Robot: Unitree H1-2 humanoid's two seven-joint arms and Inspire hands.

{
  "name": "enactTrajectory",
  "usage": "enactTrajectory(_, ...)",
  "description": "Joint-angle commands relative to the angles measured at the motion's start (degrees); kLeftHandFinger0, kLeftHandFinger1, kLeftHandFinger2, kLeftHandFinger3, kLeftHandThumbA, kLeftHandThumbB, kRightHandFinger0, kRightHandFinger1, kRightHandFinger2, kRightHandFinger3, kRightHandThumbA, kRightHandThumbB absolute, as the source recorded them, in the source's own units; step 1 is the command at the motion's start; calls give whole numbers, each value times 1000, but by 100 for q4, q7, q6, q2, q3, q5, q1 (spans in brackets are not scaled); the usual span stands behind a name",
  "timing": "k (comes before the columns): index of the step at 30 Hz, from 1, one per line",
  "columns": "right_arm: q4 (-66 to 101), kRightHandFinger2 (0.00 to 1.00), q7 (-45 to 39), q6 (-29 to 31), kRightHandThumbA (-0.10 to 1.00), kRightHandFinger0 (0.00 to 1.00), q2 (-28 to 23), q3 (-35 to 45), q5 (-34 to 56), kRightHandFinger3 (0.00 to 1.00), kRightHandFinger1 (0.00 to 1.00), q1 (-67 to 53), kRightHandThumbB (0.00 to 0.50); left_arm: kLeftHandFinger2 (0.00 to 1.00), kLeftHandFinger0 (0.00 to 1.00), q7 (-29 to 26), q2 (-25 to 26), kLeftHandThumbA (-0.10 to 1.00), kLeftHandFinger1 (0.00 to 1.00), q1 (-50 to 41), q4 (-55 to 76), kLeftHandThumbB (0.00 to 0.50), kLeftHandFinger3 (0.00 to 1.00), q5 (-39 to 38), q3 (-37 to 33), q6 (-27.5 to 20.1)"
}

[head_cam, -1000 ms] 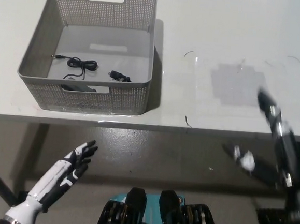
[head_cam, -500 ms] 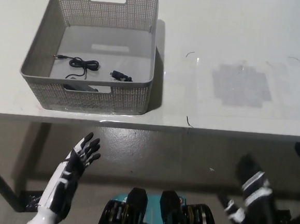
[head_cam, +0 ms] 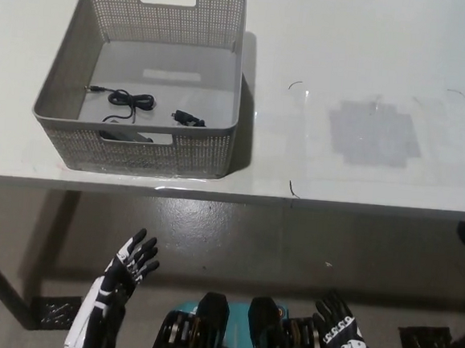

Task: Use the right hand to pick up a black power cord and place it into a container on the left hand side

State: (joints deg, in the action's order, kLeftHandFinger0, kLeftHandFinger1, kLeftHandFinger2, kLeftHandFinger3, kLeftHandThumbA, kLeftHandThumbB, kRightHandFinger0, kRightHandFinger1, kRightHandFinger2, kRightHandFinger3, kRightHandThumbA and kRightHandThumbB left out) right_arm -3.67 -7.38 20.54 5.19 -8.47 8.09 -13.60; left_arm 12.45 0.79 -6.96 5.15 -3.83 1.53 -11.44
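Well beyond the fingertips of both hands, on the white table (head_cam: 372, 40), the grey basket (head_cam: 66, 88) is seen with the black power cord (head_cam: 125, 101) lying coiled on its floor, toward the near-left part; a small dark plug-like piece (head_cam: 187, 120) lies just beside it to the right. The task's thing is therefore judged to be already in the container.

The right hand (head_cam: 340, 344) is held low, in front of the table's near edge, with its fingers spread and nothing gripped. The left hand (head_cam: 124, 274) is rested at the lower left, likewise in front of the table, fingers apart and empty.

Little risk is judged to remain. If either hand were lowered and sent forward, the fingertips could be knocked against the table's near edge, which lies between the fingers and the basket. If the right hand were sent back toward the basket, the near wall or the right rim could be knocked and the basket shoved, or the cord dragged out over the wall.

Open room is found ahead of the right fingers: the right half of the table is bare but for a faint grey patch (head_cam: 374, 135) and a few thin marks. Ahead of the left fingers the table is taken up by the basket, set close to the near edge.
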Motion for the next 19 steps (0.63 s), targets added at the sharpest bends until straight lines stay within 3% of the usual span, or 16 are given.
enactTrajectory(1, 14, 1000, -79, 481, 1000, 1000, 15, 15, 31, 1000, 1000, 54, 356, 1000, 1000, -120, 42, 1000, 1000, 14, 82, 430, 1000, -119, 25, -148)
enactTrajectory(3, -39, 1000, -79, 514, 1000, 1000, 11, 26, 35, 1000, 1000, 69, 347, 1000, 1000, -80, 69, 1000, 1000, 22, 63, 392, 1000, -159, 18, -186)
enactTrajectory(8, -114, 1000, -41, 596, 1000, 1000, -17, 87, -33, 1000, 1000, 164, 331, 1000, 1000, -48, 113, 1000, 1000, 96, -43, 381, 1000, -166, -3, -232)
enactTrajectory(11, -59, 1000, 24, 541, 1000, 1000, -21, 157, -66, 1000, 1000, 216, 331, 1000, 1000, -20, 180, 1000, 1000, 191, -133, 338, 1000, -52, -52, -282)
enactTrajectory(15, -62, 1000, 7, 521, 1000, 1000, -60, 188, -93, 1000, 1000, 303, 329, 1000, 1000, 60, 317, 1000, 1000, 275, -136, 354, 1000, -58, -138, 18)
enactTrajectory(16, -37, 1000, -68, 441, 1000, 1000, -131, 172, -54, 1000, 1000, 367, 345, 1000, 1000, 80, 346, 1000, 1000, 341, -206, 348, 1000, -99, -151, -45)
enactTrajectory(19, 32, 1000, -79, 291, 1000, 1000, -196, 148, -94, 1000, 1000, 424, 334, 1000, 1000, 35, 354, 1000, 1000, 394, -243, 355, 1000, -104, -150, -88)
